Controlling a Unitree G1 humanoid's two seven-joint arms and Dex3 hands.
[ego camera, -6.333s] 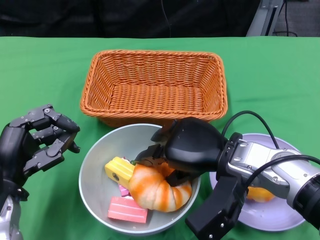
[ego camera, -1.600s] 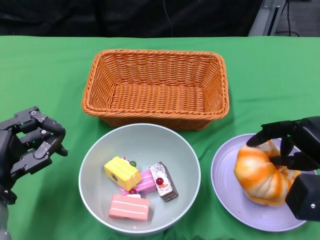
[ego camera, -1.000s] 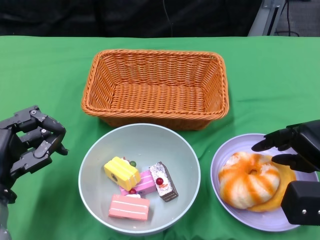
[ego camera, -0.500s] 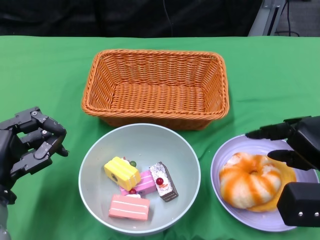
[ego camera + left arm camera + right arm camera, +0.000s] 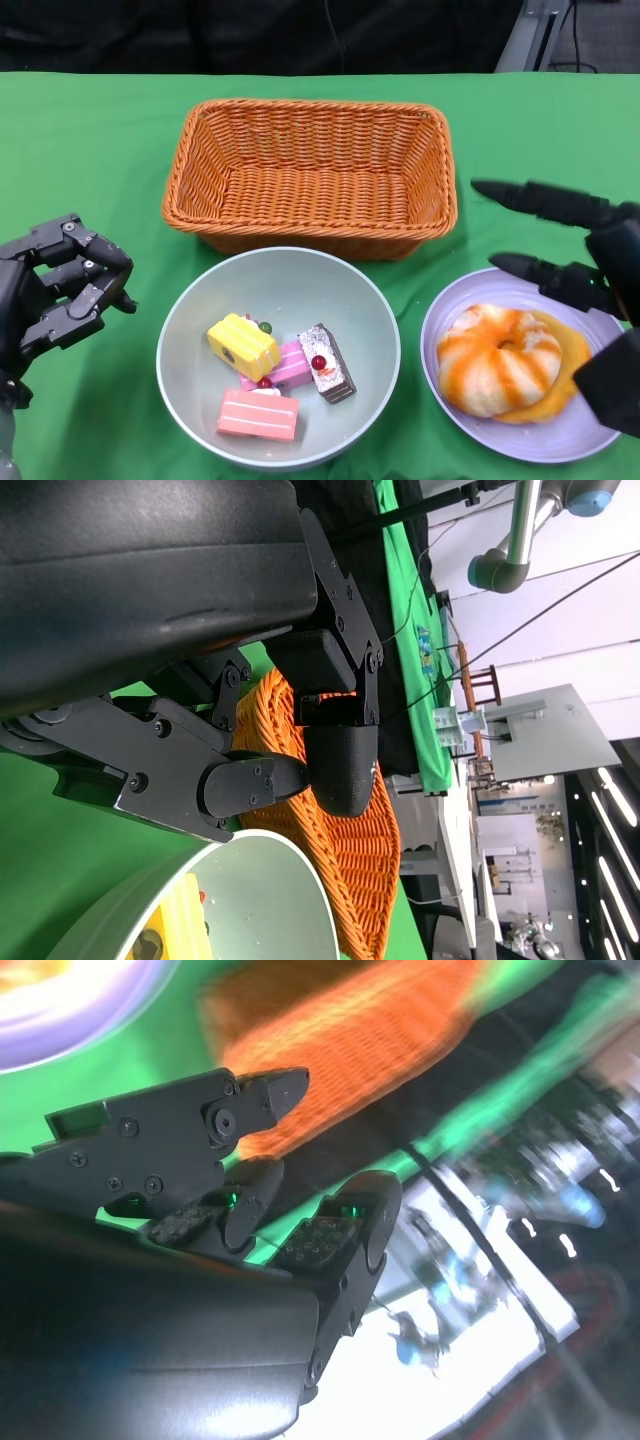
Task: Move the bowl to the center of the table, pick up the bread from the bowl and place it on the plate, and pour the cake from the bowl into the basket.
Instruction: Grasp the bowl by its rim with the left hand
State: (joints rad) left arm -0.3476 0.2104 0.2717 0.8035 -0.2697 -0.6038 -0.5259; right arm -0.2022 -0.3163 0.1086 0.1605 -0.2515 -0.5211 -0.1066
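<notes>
A pale grey bowl (image 5: 190,300) sits near the table's front middle, holding several small cake pieces (image 5: 280,372): yellow, pink and dark ones. The orange-and-white ring bread (image 5: 497,360) lies on the lilac plate (image 5: 448,388) at the right. An orange wicker basket (image 5: 311,173) stands behind the bowl. My right hand (image 5: 575,255) hovers above the plate's far edge, fingers spread and holding nothing. At the bowl's left my left hand (image 5: 55,292) holds nothing, its fingers curled loosely; the bowl rim (image 5: 280,865) shows in the left wrist view.
Green cloth (image 5: 90,150) covers the table. Dark space lies beyond its far edge. The right wrist view is blurred, showing the basket (image 5: 370,1030) and part of the plate (image 5: 70,1000).
My right hand carried the bread from the bowl to the plate, let it go, and has now lifted away with fingers spread. The left hand has stayed put.
</notes>
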